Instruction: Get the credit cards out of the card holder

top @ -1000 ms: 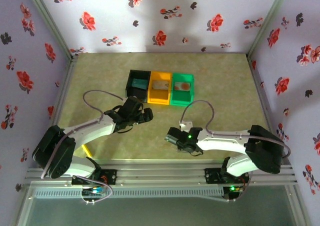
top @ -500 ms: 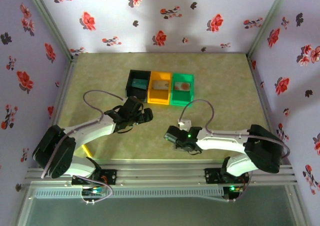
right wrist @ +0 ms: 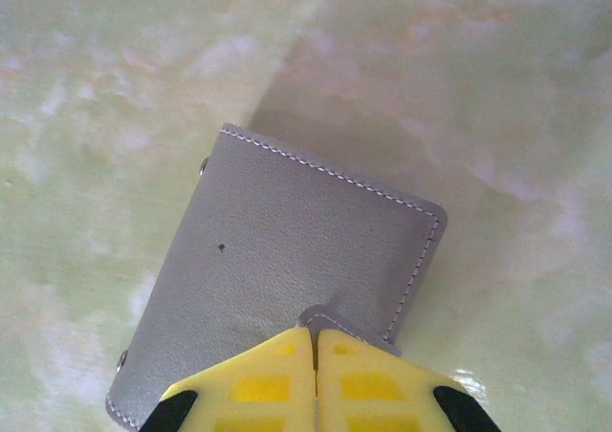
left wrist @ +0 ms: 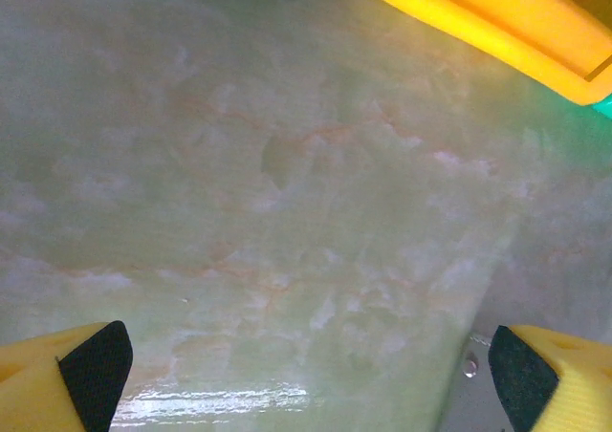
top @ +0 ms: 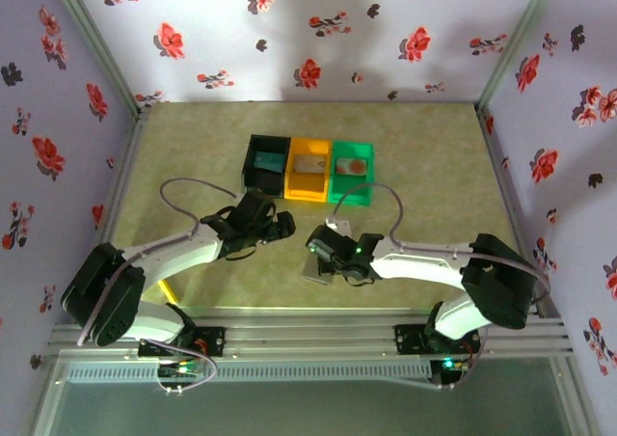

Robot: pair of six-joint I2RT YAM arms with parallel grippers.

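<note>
Three cards in bins, one each: black bin, orange bin, green bin, side by side beyond claws. Grey card holder flat on tabletop, under right claw. Right claw fingers together, tips at holder's small tab; tab pinched or not, cannot tell. Left claw spread wide above bare tabletop, near orange bin.

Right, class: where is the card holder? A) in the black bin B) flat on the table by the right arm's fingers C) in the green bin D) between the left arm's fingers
B: the card holder lies flat on the table, closed right fingers at its tab.
</note>
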